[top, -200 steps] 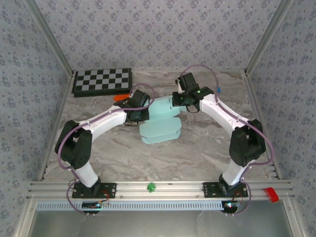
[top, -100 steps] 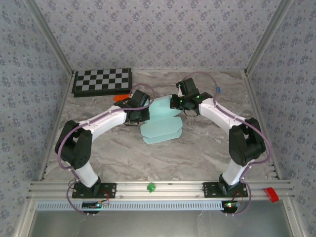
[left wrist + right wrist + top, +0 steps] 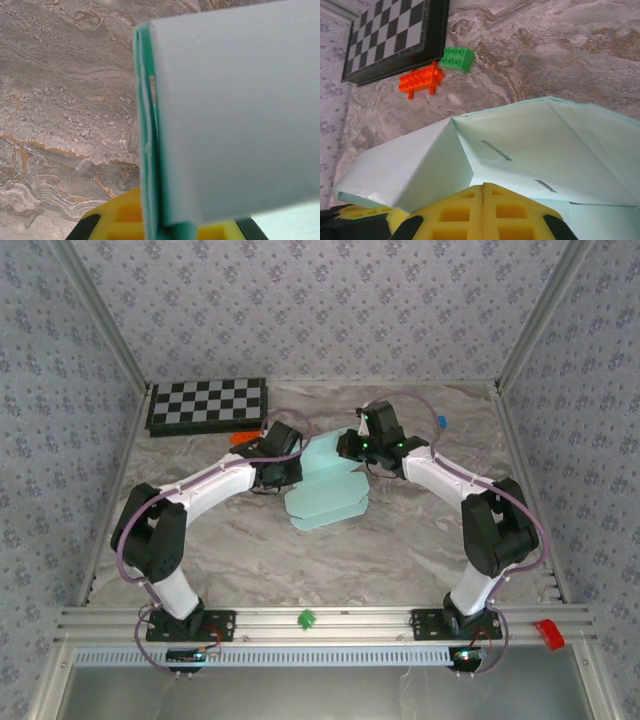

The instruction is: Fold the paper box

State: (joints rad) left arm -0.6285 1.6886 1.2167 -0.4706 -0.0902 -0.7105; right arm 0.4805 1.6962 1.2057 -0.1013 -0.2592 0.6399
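The paper box (image 3: 325, 485) is a pale mint die-cut sheet lying partly folded mid-table, between the two arms. My left gripper (image 3: 287, 466) is at its left edge, shut on a raised side flap. In the left wrist view that flap (image 3: 230, 110) stands edge-on between the yellow fingers (image 3: 120, 220). My right gripper (image 3: 352, 448) is over the sheet's far right part. Its yellow fingers (image 3: 465, 210) are pressed together with nothing between them, their tips just above the paper box (image 3: 530, 145), whose left wall stands up beside a flat panel with slots.
A black-and-white checkered board (image 3: 207, 405) lies at the far left. An orange brick (image 3: 421, 80) and a green brick (image 3: 457, 58) sit between it and the sheet. A small blue item (image 3: 440, 423) lies far right. Patterned walls close in the table's sides.
My right gripper has moved left and slightly nearer, in over the sheet's right part. The left arm has held still with its flap.
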